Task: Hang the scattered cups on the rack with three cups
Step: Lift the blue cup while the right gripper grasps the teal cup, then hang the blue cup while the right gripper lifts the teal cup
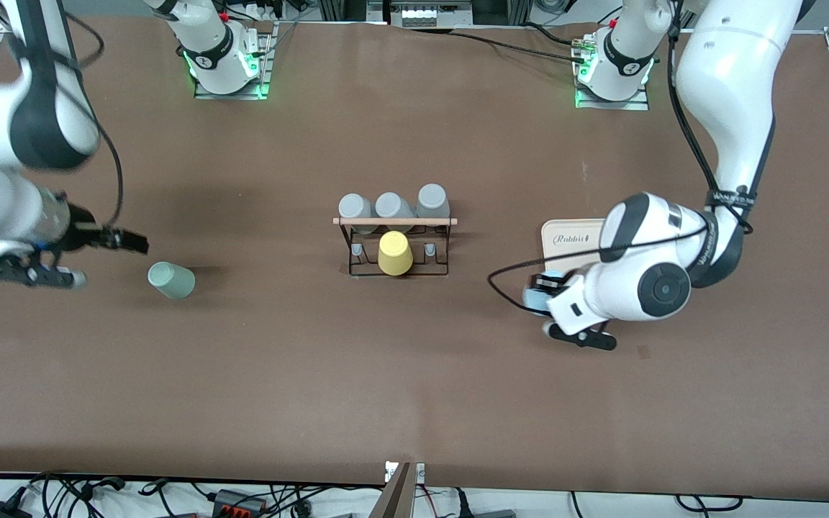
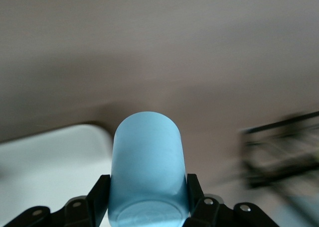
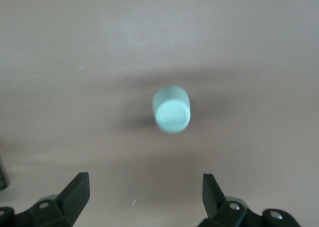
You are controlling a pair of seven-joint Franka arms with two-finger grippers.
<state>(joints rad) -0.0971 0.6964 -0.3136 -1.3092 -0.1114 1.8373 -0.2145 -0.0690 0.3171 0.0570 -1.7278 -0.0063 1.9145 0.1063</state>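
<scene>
Left gripper (image 2: 147,207): I have its jaws closed on the light blue cup (image 2: 147,172), one finger on each side of the body near the flat base. In the front view it hangs over the bench (image 1: 414,403) beside a white board (image 1: 569,241) printed "Rabbit", toward the left arm's end.

Blue cup axis: I read its long axis as pointing straight out from the jaws, closed base toward the wrist camera.

Right gripper (image 1: 127,239): jaws spread wide and holding nothing; it hangs over bare bench at the right arm's end, just beside the mint cup (image 1: 171,280).

Mint cup: it stands upright on the bench, apart from everything else. In the right wrist view its round end (image 3: 172,115) faces the camera and it sits centred ahead of the open jaws, so I judge the right arm is the nearer one for it.

Rack (image 1: 394,248): mid-bench, between the two arms, wooden rod (image 1: 394,221) along the top. Three grey cups (image 1: 393,205) sit in a row at the rod; a yellow cup (image 1: 394,252) sits in front of them in the middle of the frame.

In the way: I judge the yellow cup limits the approach to the middle, leaving the pegs (image 1: 429,250) on either side of it free.
</scene>
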